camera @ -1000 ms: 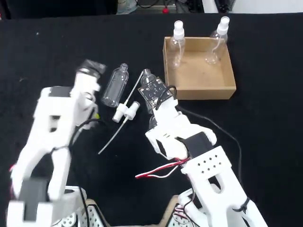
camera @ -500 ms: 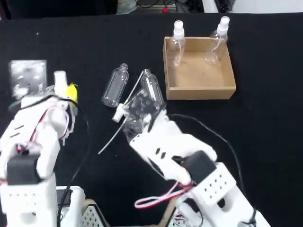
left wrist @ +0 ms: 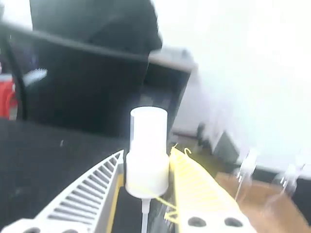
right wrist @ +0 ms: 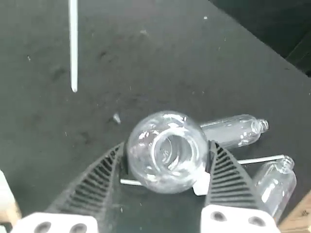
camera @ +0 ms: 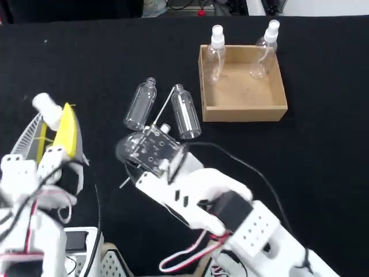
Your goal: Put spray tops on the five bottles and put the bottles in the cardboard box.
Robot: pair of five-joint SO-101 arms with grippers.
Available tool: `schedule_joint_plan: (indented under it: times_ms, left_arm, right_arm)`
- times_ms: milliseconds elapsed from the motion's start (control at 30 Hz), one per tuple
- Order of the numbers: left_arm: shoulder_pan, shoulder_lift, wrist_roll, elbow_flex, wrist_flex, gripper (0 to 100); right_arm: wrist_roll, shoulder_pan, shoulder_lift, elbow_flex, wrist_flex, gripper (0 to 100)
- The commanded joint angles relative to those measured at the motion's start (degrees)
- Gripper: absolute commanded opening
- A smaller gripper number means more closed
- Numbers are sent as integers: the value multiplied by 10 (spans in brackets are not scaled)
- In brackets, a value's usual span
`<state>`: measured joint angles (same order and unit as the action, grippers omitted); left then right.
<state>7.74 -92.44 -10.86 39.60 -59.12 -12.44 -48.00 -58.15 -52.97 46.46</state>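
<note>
While raised, left tool (left wrist: 146,167) pinches a spray top (left wrist: 147,145).

The left arm (camera: 34,190) is standing raised, and the left end effector (camera: 51,115) is pointing forward, its white and yellow fingers (camera: 68,124) pinching a spray top (left wrist: 148,141). The right arm (camera: 213,202) is stretching low and forward, and the right end effector (right wrist: 167,147) is pointing downward, clasping a bottle (right wrist: 160,141).
</note>
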Motion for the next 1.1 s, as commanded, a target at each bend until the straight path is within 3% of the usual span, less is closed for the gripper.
schedule_joint_plan:
  times_ms: [0,367,633,1067]
  left_arm:
    - [3,-82,-5,33,66,127]
    - [-9,-113,-170,140,213,130]
    - [-121,-113,-147,147,179,130]
    - [-131,-113,-147,168,164,130]
  right_arm:
    - [-8,-9,53,15,-32,180]
    - [-8,-39,92,56,23,181]
    - [-8,-40,109,57,22,181]
    - [-8,-39,108,54,22,180]
